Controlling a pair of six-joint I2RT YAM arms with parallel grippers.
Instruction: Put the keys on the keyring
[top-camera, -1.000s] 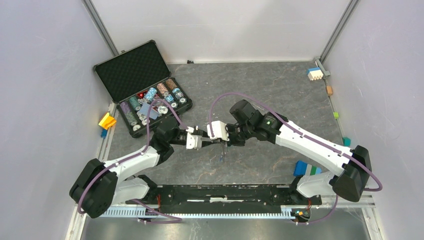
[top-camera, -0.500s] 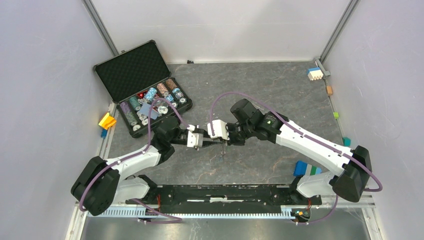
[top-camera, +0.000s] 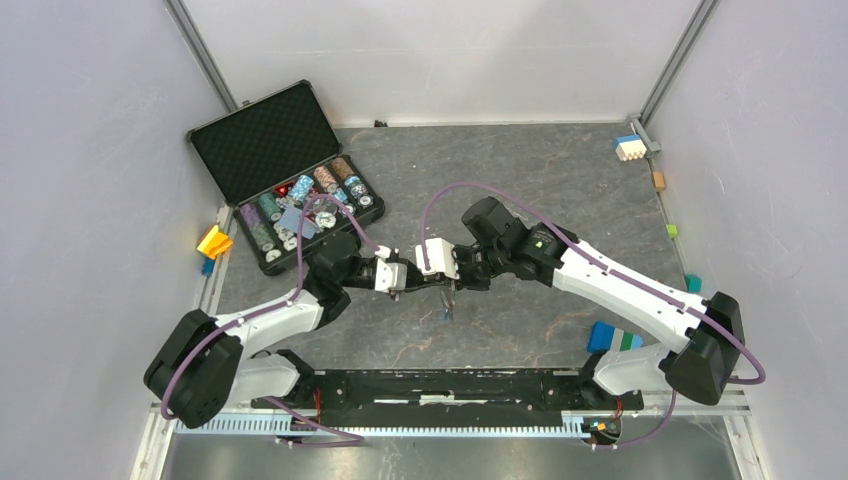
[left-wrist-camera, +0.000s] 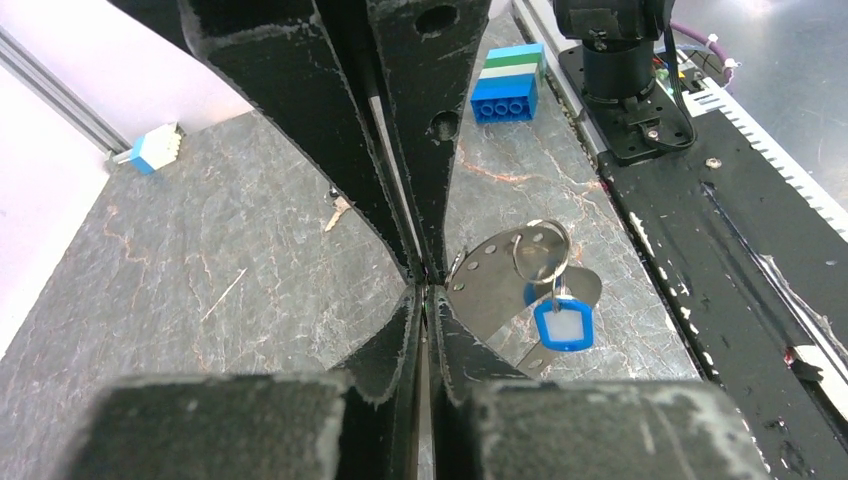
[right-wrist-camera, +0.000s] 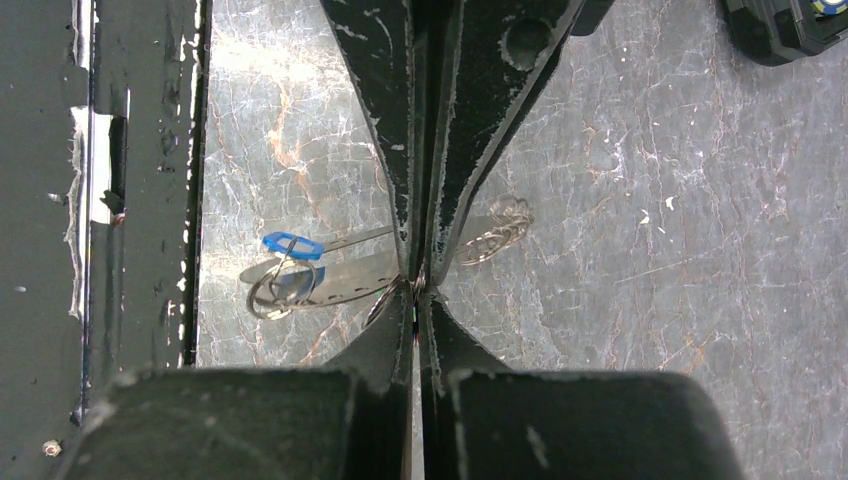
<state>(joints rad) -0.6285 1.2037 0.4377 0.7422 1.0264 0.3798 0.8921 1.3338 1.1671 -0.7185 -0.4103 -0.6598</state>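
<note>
Left fingers pinched together | right fingers clamped on keyring | blue-tagged key hangs from it

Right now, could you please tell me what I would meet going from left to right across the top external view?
Yellow block → open poker chip case → blue-tagged key → blue and green brick stack → teal block.

Robot lab cell, white panel walls (aluminium-framed), grey stone-look tabletop
</note>
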